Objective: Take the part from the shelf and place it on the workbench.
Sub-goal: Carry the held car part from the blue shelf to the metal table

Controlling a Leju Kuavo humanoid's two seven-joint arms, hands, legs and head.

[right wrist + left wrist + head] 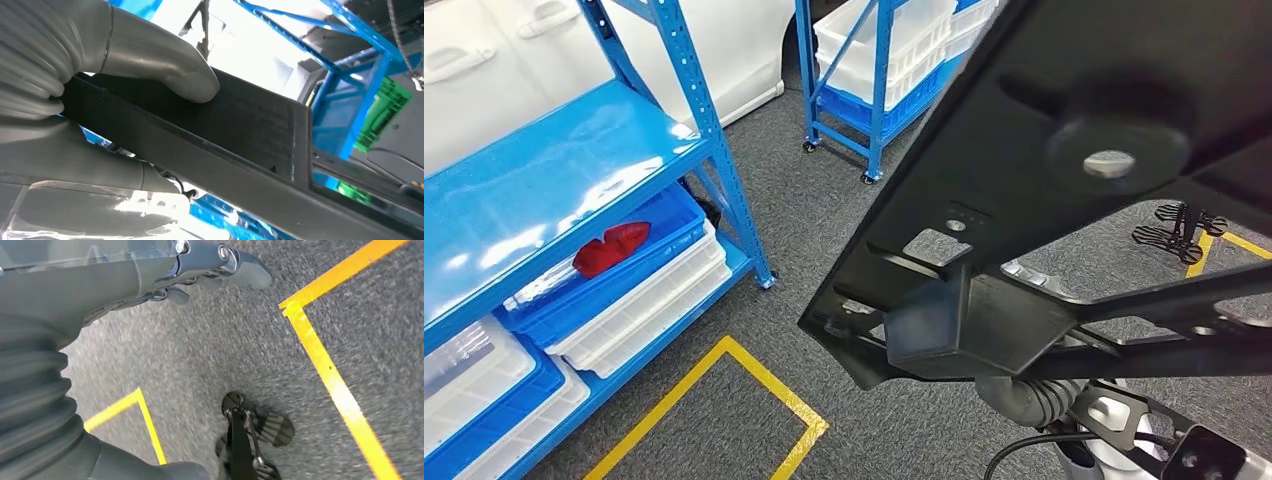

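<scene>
The right hand (100, 115) grips the black part (1064, 200), thumb pressed on its flat top, and holds it up close before the head camera, over the grey carpet (824, 250). The left hand (190, 270) hangs above the floor, fingers apart, holding nothing. A blue shelf (554, 180) stands to the left.

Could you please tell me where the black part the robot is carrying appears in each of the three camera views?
Head view: the black part fills the right side, raised close to the camera.
Left wrist view: I can't make it out here; the left hand hangs over carpet.
Right wrist view: it crosses the picture as a dark bar, gripped by the right hand.
Shared landmark: blue shelving.
</scene>
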